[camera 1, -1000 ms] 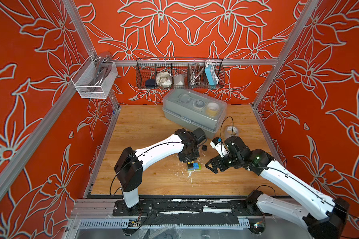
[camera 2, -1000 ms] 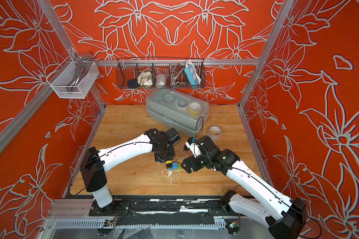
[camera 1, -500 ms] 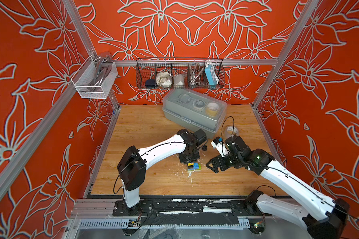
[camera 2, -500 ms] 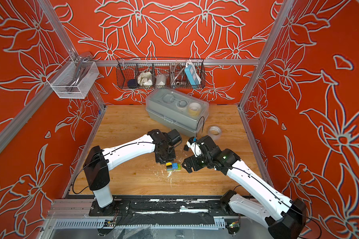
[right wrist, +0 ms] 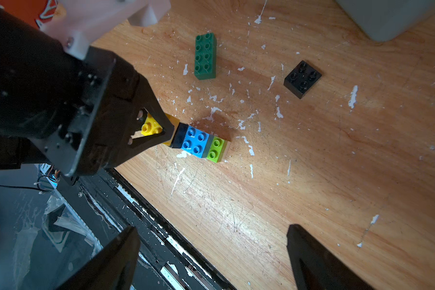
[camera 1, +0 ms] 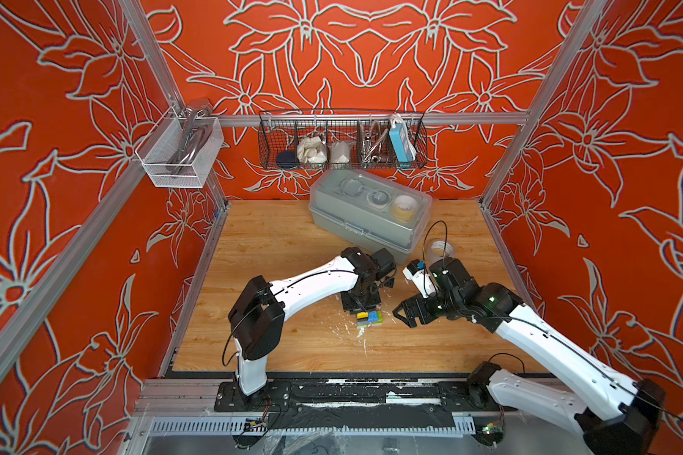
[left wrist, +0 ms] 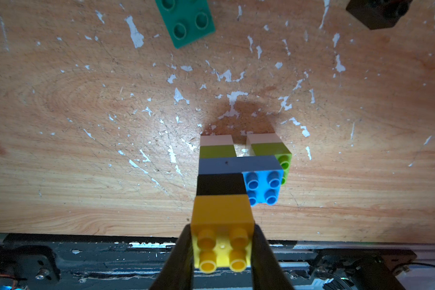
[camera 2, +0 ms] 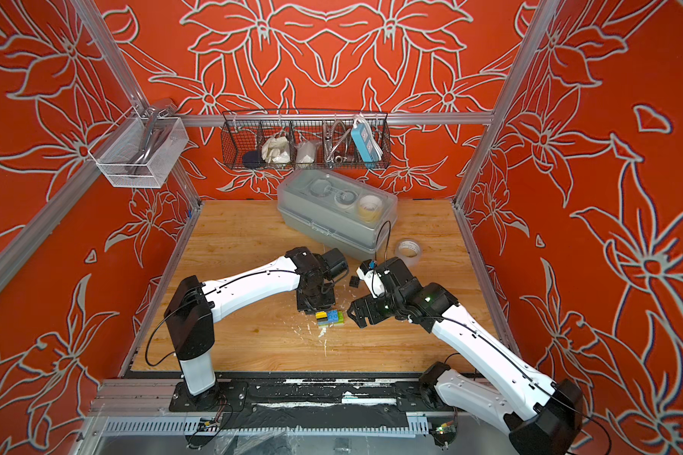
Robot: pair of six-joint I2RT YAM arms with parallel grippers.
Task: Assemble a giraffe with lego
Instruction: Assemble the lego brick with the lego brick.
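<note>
Left gripper [left wrist: 221,232]: low over the scuffed wooden worktop [right wrist: 337,175], pinched on the yellow top of the part-built multicoloured plastic-brick giraffe [left wrist: 236,164] standing toward its front edge; right gripper [right wrist: 211,229] spread wide, empty, just beside. Likely best: hold that neck steady, fetch the long dark green studded brick [right wrist: 205,56], then the small black square brick [right wrist: 302,78], press straight down, studs aligned. No legible brand or writing.

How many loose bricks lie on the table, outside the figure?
2: the dark green brick and the black brick, each flat on the table, apart from the giraffe. More may be hidden.
</note>
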